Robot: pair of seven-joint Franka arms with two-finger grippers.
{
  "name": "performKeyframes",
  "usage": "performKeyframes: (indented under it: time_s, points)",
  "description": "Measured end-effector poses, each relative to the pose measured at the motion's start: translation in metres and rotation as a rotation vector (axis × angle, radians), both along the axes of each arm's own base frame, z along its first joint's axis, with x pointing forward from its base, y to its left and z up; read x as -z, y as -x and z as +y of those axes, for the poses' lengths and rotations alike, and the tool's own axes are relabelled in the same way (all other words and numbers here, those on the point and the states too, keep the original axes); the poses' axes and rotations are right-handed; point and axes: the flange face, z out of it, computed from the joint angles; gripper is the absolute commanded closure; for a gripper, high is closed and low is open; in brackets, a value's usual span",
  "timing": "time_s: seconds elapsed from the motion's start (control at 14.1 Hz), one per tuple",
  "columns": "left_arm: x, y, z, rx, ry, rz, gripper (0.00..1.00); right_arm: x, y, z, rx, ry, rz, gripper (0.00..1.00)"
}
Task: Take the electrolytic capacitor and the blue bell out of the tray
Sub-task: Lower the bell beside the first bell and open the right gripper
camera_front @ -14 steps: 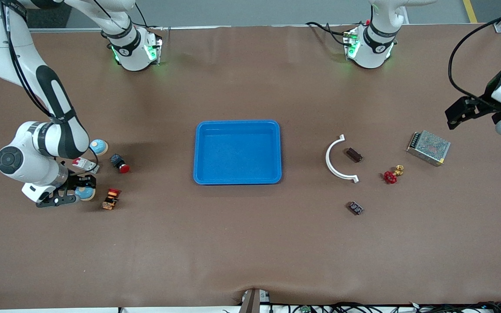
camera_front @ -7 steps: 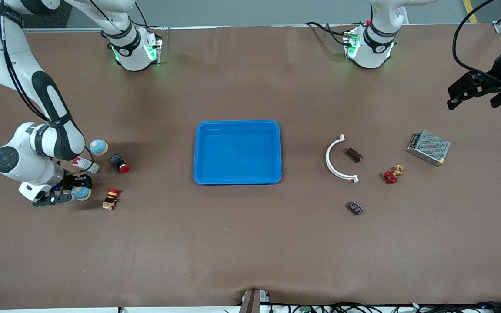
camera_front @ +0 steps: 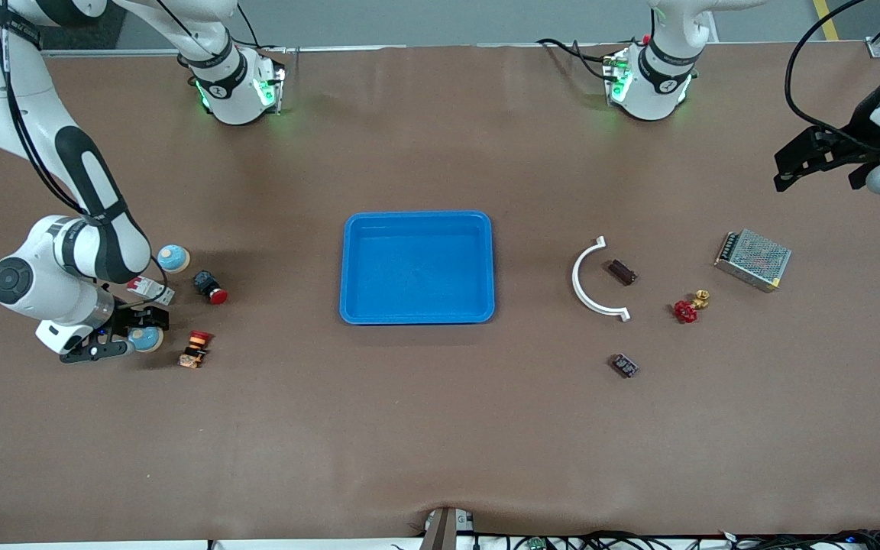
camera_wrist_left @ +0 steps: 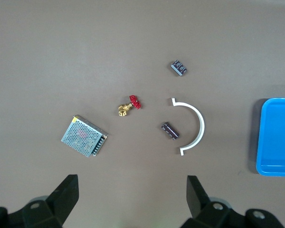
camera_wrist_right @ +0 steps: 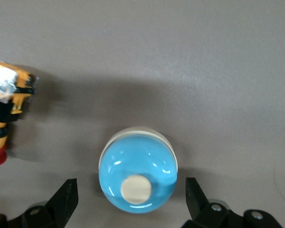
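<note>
A blue bell (camera_wrist_right: 137,175) with a cream knob stands on the table near the right arm's end (camera_front: 145,338). My right gripper (camera_wrist_right: 131,194) is low around it (camera_front: 134,334), open, with a gap between each finger and the bell. A second blue bell (camera_front: 173,258) stands farther from the front camera. The capacitor (camera_front: 622,272), a dark brown cylinder, lies beside a white arc (camera_front: 591,279) and also shows in the left wrist view (camera_wrist_left: 170,130). My left gripper (camera_front: 814,156) hangs open and empty, high over the left arm's end of the table (camera_wrist_left: 132,190).
A blue tray (camera_front: 348,267) sits mid-table, empty. Near the bells are a white-and-red breaker (camera_front: 148,289), a black-and-red button (camera_front: 211,287) and an orange-red button (camera_front: 195,348). Near the capacitor lie a red-handled valve (camera_front: 687,308), a metal mesh box (camera_front: 752,260) and a small dark module (camera_front: 624,365).
My right hand shifted slightly toward the table's end and its fingers now stand apart from the bell. My left gripper moved away from the mesh box toward the robots' edge of the table.
</note>
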Motion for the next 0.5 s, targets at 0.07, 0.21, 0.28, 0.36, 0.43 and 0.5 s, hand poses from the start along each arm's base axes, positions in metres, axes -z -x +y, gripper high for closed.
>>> performKeyframes:
  time_s: [0.07,0.21,0.28,0.36,0.43,0.5]
  points:
    - [0.002,-0.001,0.000,0.000,0.000,0.005,0.00,-0.008,-0.004,0.002,-0.019,-0.001,0.005,0.00]
    - [0.005,-0.003,0.000,0.000,0.000,0.008,0.00,-0.043,-0.017,0.012,-0.043,-0.014,0.072,0.00]
    - [0.005,-0.003,0.000,0.000,0.000,0.008,0.00,-0.068,-0.025,0.017,-0.052,-0.019,0.108,0.00]
    - [0.005,-0.003,0.000,0.000,0.000,0.008,0.00,-0.094,-0.032,0.020,-0.056,-0.022,0.134,0.00]
    - [0.004,-0.003,0.000,0.000,0.000,0.008,0.00,-0.121,-0.038,0.020,-0.057,-0.025,0.155,0.00]
    - [0.004,-0.003,0.000,0.000,0.000,0.007,0.00,-0.144,-0.042,0.019,-0.055,-0.027,0.171,0.00]
